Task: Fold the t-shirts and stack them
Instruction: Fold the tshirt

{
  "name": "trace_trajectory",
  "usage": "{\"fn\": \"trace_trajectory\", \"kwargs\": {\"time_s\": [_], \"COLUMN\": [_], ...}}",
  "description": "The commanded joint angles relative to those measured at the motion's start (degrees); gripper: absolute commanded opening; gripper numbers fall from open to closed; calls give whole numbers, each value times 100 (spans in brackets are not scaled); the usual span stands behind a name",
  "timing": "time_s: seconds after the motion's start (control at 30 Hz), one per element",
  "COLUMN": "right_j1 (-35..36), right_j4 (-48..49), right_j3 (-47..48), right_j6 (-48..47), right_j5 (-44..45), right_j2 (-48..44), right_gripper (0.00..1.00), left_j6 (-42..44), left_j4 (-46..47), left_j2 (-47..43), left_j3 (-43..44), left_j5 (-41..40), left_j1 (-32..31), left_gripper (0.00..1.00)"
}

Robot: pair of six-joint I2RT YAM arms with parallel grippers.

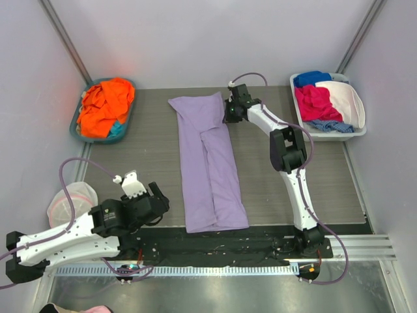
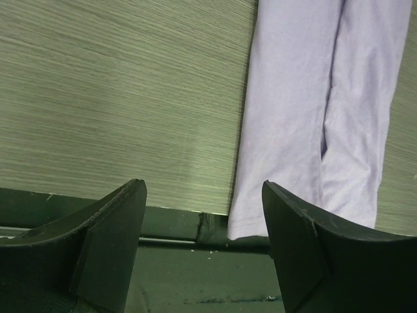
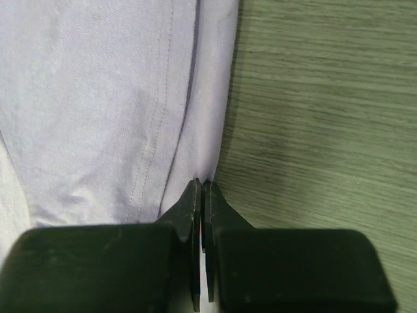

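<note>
The lavender t-shirt [image 1: 208,163] lies as a long strip mid-table, its far right edge pinched tight by the right gripper [image 3: 202,186], probably to fold it nearward, while the left gripper [image 2: 203,183] hovers, jaws apart, at its near left corner.

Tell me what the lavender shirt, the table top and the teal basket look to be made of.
The lavender shirt is soft matte cloth, probably a cotton knit: stitched seams and limp folds show. The table top is a matte grey-brown board with fine streaked grain, more likely laminate than real wood. The teal basket has a smooth moulded rim, so probably plastic.
</note>
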Motion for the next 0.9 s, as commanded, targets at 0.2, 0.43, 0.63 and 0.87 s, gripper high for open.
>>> {"fn": "trace_trajectory", "kwargs": {"time_s": [0.2,0.43,0.63,0.87], "right_j1": [-482,-509,-509,-500], "right_j4": [55,90,99,108], "right_j3": [-929,-991,-991,-1044], "right_j6": [106,159,256,265], "right_j5": [334,281,184,131], "right_j2": [-461,-514,-496,-584], "right_gripper": [1,1,1,1], "left_j6": [1300,3516,4627,5190], "left_j4": [1562,3885,4985,5706], "left_j2": [858,2394,4434,6131], "left_j3": [210,840,2290,3259], "left_j5": [-485,1290,1984,2539], "left_j1": [517,2679,3480,4007], "left_gripper": [78,78,78,72]}}
